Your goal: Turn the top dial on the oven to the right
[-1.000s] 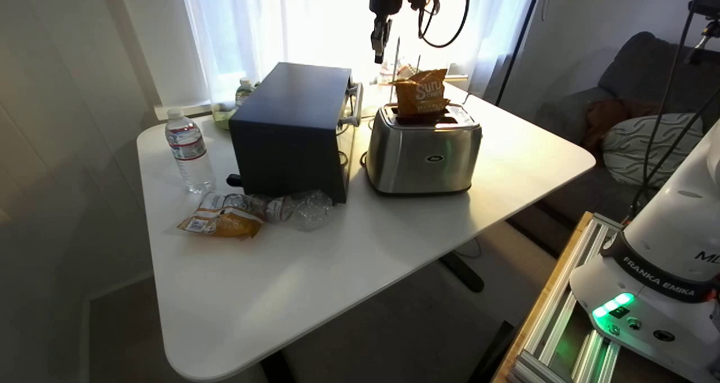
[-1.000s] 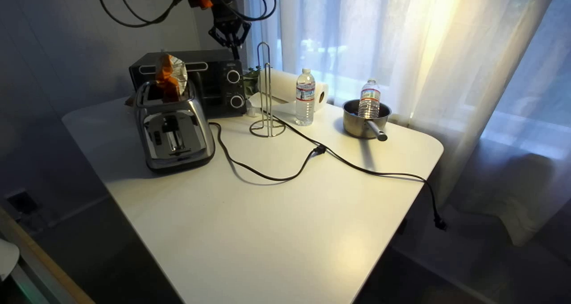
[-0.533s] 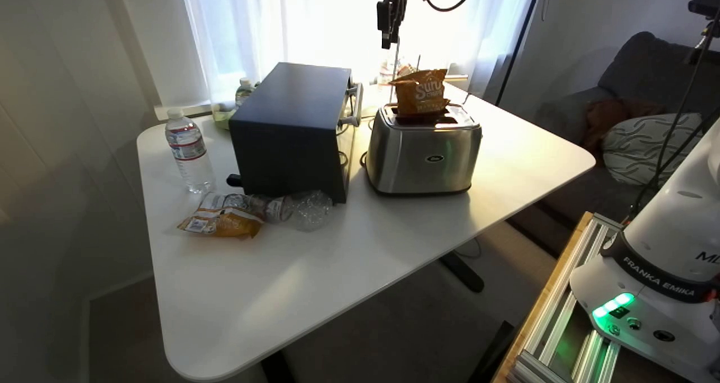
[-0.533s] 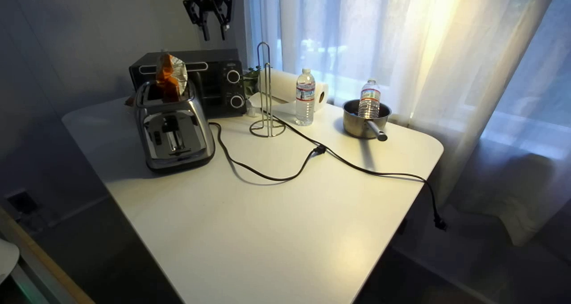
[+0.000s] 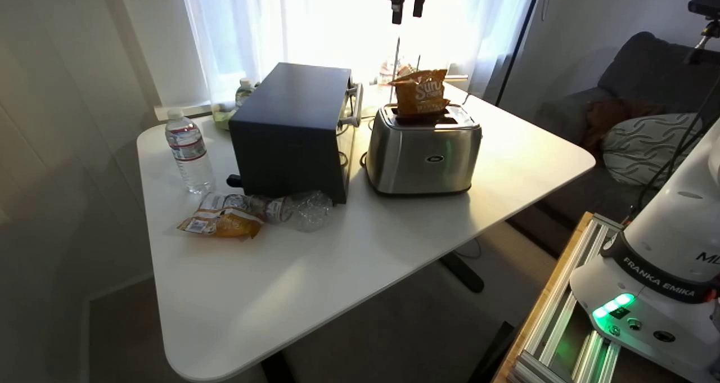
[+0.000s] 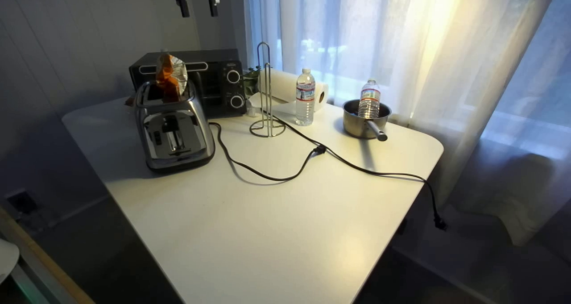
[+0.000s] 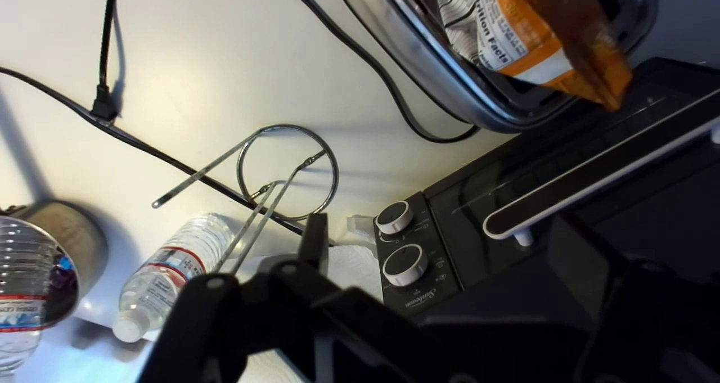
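Observation:
The dark countertop oven point(image 5: 298, 96) stands at the back of the white table, its front partly hidden by the toaster in an exterior view point(image 6: 229, 56). Its top dial point(image 6: 233, 76), dark with a pale rim, sits above a lower dial point(image 6: 237, 101). In the wrist view the top dial point(image 7: 403, 260) is the one closest to the Sunbeam lettering, with the lower dial point(image 7: 394, 217) beyond it. My gripper point(image 5: 407, 15) hangs in the air, higher than the oven, fingers spread and nothing between them. In an exterior view the gripper point(image 6: 200, 14) appears apart from both dials.
A steel toaster point(image 5: 424, 158) holding an orange chip bag point(image 5: 422, 92) stands close to the oven front. A wire towel stand point(image 6: 269, 94), water bottle point(image 6: 305, 98), paper roll point(image 6: 285, 85) and saucepan point(image 6: 357, 126) are beside it. A black cord point(image 6: 285, 179) crosses the table.
My gripper has risen away from the oven panel, where its fingertips were close to the top dial. Its fingers have gone from shut to spread apart. The objects on the table look unmoved.

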